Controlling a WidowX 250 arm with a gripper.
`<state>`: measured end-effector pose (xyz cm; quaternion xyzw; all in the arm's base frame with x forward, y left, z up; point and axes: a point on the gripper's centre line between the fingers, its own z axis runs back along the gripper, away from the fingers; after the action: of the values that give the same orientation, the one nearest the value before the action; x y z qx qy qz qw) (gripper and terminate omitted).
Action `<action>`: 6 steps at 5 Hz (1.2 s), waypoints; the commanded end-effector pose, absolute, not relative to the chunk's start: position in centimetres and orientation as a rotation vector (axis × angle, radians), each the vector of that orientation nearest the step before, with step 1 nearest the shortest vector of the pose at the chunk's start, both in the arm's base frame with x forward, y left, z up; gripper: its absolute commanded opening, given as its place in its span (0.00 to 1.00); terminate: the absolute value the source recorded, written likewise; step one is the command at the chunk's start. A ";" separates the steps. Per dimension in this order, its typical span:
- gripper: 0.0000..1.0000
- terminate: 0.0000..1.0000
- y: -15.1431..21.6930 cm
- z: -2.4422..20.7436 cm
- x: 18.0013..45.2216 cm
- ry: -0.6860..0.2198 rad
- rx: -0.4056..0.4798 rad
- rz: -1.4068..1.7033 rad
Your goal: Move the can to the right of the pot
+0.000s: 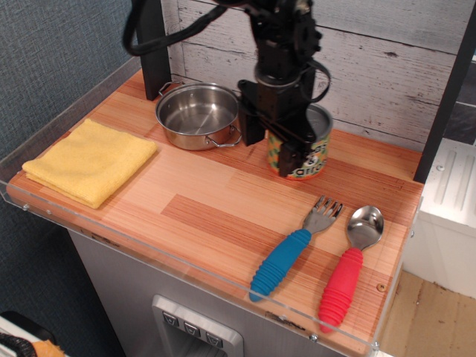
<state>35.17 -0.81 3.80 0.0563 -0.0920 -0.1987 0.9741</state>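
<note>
The can, with a grey lid and an orange-and-green "Peas & Carrots" label, stands upright on the wooden tabletop, right of the pot and a short gap from it. The pot is a shallow steel pan with wire loop handles at the back left, empty and shiny inside. My gripper comes down from above and is open against the can. One black finger crosses the front of the label and the other sits at the can's left side, between can and pot. The can's left half is hidden by the fingers.
A folded yellow cloth lies at the left. A blue-handled fork and a red-handled spoon lie at the front right. A clear acrylic lip runs along the table's edges, and a white plank wall stands behind.
</note>
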 end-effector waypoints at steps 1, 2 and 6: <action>1.00 0.00 -3.3 5.1 37.9 -0.218 0.111 -0.447; 1.00 0.00 -4.5 5.4 38.4 -0.220 0.115 -0.469; 1.00 0.00 -2.8 8.2 33.2 -0.237 0.073 -0.264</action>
<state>32.51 -2.53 6.20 0.0328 -0.0904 -0.1301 0.9868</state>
